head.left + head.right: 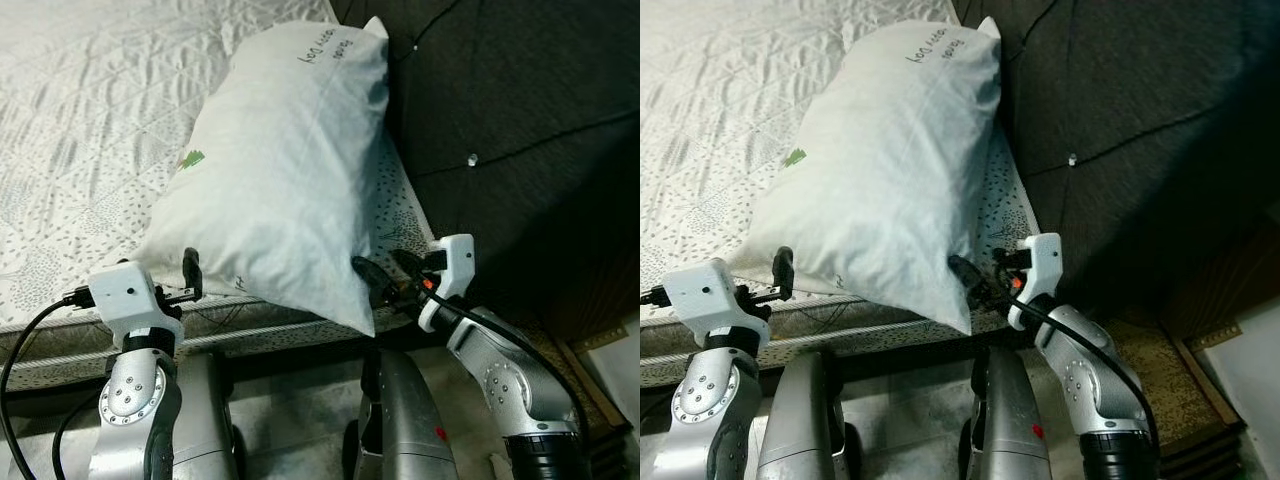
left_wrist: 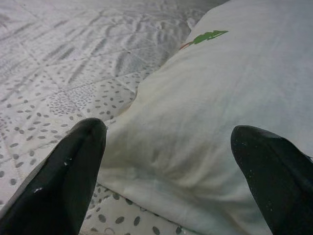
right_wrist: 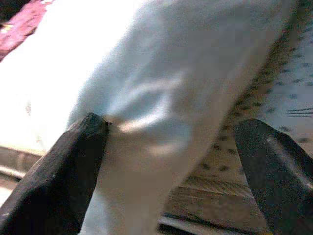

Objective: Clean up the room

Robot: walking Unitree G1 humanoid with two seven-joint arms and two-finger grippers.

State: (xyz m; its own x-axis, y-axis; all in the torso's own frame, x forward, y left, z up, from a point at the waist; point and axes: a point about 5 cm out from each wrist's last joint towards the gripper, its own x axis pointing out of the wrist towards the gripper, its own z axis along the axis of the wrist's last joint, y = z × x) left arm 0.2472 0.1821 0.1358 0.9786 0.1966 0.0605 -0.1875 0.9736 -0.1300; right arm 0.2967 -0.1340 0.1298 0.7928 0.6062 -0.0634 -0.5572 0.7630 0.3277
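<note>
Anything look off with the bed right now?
The pillow lies skewed across the bed, its near corner hanging over the edge instead of sitting square at the headboard. Both grippers are open at its near end: left gripper at one corner, right gripper by the overhanging one.

Both arms are brushed silver, built of rounded cast segments with small dark screw heads set in circles around the joints. Each wrist ends in a boxy white housing. The left gripper (image 1: 190, 272) and the right gripper (image 1: 385, 275) carry long, glossy black fingers, slightly scuffed. Black cables loop from the white housings back along the forearms. A small red-orange spot shows on the right wrist housing, and a red mark on the grey body below the pillow (image 1: 285, 165).
</note>
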